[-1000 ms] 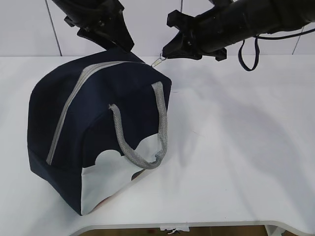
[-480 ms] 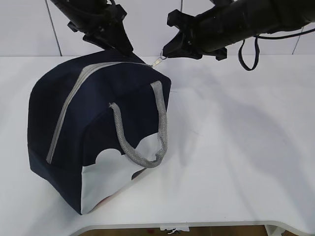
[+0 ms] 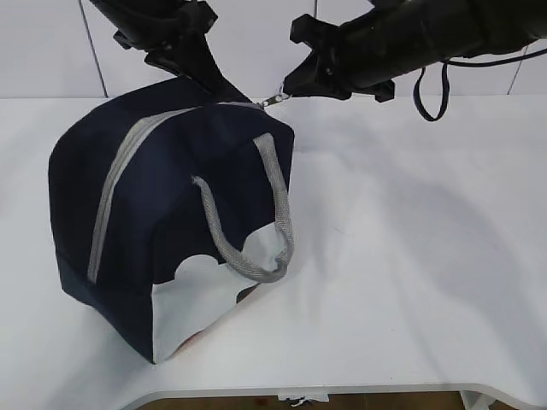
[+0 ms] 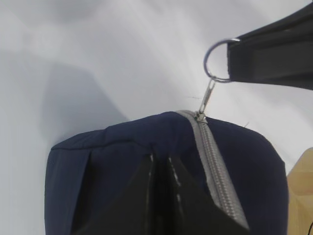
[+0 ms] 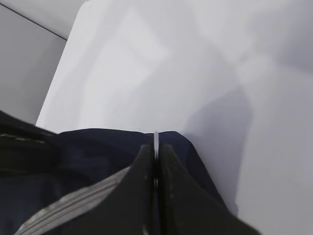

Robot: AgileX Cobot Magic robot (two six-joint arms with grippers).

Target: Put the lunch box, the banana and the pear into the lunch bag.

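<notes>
Since a second earlier, the left gripper had pinched shut on the lunch bag on the bench, while the right gripper, clamped on the ring pull, risked slipping off if the fabric dragged.

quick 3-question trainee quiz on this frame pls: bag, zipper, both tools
1. True or false: the lunch bag's zipper is closed along its visible length.
2. What is the right tool shut on? A) a grey handle B) the ring pull C) nothing
3. Where has the left tool clamped?

Key:
1. True. The grey teeth are meshed along the whole stretch in view.
2. B. The ring sits edge-on between its fingers, slider at the bag's far end.
3. On the navy fabric at the bag's far top edge, beside the zipper, left of the slider in the left wrist view.
</notes>
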